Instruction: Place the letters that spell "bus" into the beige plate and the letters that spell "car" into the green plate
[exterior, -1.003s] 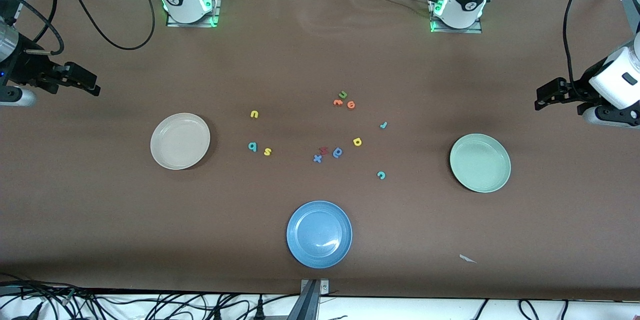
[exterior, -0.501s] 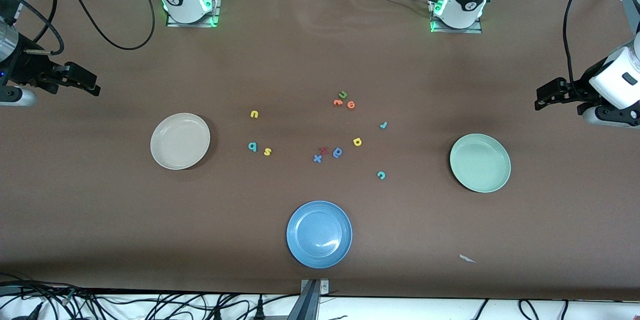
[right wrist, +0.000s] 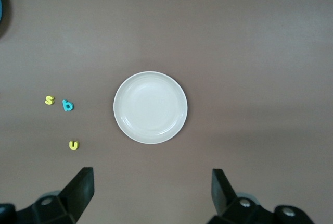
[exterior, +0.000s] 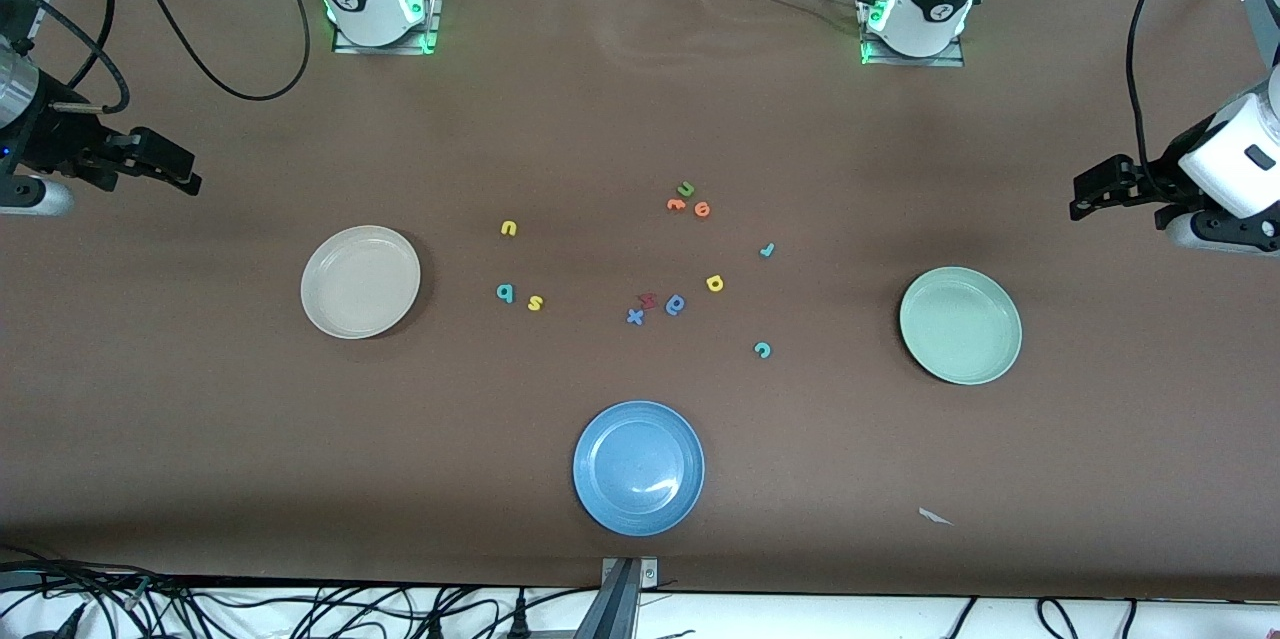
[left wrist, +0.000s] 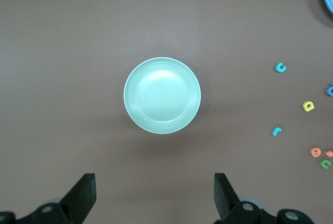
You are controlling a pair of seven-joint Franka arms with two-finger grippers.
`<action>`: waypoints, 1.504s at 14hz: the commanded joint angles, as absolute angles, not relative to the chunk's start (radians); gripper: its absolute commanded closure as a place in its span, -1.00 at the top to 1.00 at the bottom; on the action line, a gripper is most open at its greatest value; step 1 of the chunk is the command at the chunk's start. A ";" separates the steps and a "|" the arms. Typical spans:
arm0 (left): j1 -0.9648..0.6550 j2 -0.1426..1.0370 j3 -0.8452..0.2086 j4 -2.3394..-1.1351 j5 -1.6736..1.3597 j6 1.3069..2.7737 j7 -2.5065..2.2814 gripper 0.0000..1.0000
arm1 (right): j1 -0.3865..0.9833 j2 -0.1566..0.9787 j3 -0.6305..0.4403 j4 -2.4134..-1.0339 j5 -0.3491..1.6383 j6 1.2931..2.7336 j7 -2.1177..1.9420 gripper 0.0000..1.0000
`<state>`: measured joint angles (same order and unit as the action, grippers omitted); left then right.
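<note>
The empty beige plate [exterior: 360,281] [right wrist: 150,107] lies toward the right arm's end. Beside it are the teal "b" [exterior: 505,293] [right wrist: 67,105], yellow "s" [exterior: 535,302] [right wrist: 49,100] and yellow "u" [exterior: 509,228] [right wrist: 74,145]. The empty green plate [exterior: 960,325] [left wrist: 162,95] lies toward the left arm's end, with the teal "c" [exterior: 762,350] [left wrist: 281,67], yellow "a" [exterior: 714,283] [left wrist: 308,106] and teal "r" [exterior: 767,250] [left wrist: 276,131] near it. My right gripper [exterior: 188,177] [right wrist: 151,185] hangs open high over its table end. My left gripper [exterior: 1085,199] [left wrist: 154,187] is open likewise, holding nothing.
A blue plate [exterior: 638,467] sits nearest the front camera. Mid-table lie a green "u" [exterior: 685,188], two orange letters [exterior: 676,206], a blue rounded letter [exterior: 675,304], a red letter [exterior: 647,299] and a blue "x" [exterior: 635,317]. A paper scrap [exterior: 935,516] lies near the front edge.
</note>
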<state>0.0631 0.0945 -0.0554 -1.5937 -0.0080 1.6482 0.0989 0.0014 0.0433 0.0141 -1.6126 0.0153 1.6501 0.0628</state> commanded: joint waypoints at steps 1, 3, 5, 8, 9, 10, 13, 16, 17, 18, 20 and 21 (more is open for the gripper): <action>0.067 0.097 -0.061 -1.574 0.025 1.632 0.109 1.00 | 0.002 0.052 0.012 -1.595 0.014 1.657 0.051 1.00; 0.067 0.097 -0.061 -1.574 0.029 1.632 0.112 1.00 | 0.005 0.054 0.012 -1.588 -0.004 1.655 0.052 1.00; 0.067 0.097 -0.063 -1.574 0.049 1.634 0.112 1.00 | 0.003 0.054 0.011 -1.588 0.005 1.651 0.051 1.00; 0.067 0.095 -0.063 -1.574 0.048 1.632 0.114 1.00 | -0.001 0.057 0.011 -1.578 0.005 1.643 0.057 1.00; 0.067 0.095 -0.063 -1.574 0.048 1.632 0.115 1.00 | -0.002 0.060 0.011 -1.577 0.006 1.643 0.063 1.00; 0.067 0.095 -0.063 -1.574 0.048 1.632 0.110 1.00 | -0.002 0.061 0.009 -1.577 0.009 1.649 0.052 1.00; 0.067 0.095 -0.063 -1.574 0.048 1.632 0.117 1.00 | -0.002 0.060 0.009 -1.575 0.006 1.643 0.049 1.00; 0.066 0.095 -0.066 -1.574 0.046 1.632 0.117 1.00 | -0.002 0.060 0.009 -1.575 0.008 1.638 0.046 1.00; 0.066 0.094 -0.066 -1.574 0.046 1.632 0.117 1.00 | -0.002 0.060 0.009 -1.575 0.006 1.638 0.046 1.00; 0.066 0.094 -0.067 -1.574 0.043 1.632 0.117 1.00 | -0.002 0.060 0.009 -1.575 0.003 1.638 0.046 1.00; 0.066 0.095 -0.067 -1.574 0.041 1.634 0.117 1.00 | -0.002 0.060 0.009 -1.575 0.005 1.638 0.046 1.00; 0.066 0.094 -0.067 -1.574 0.038 1.632 0.117 1.00 | -0.002 0.060 0.011 -1.575 0.005 1.637 0.048 1.00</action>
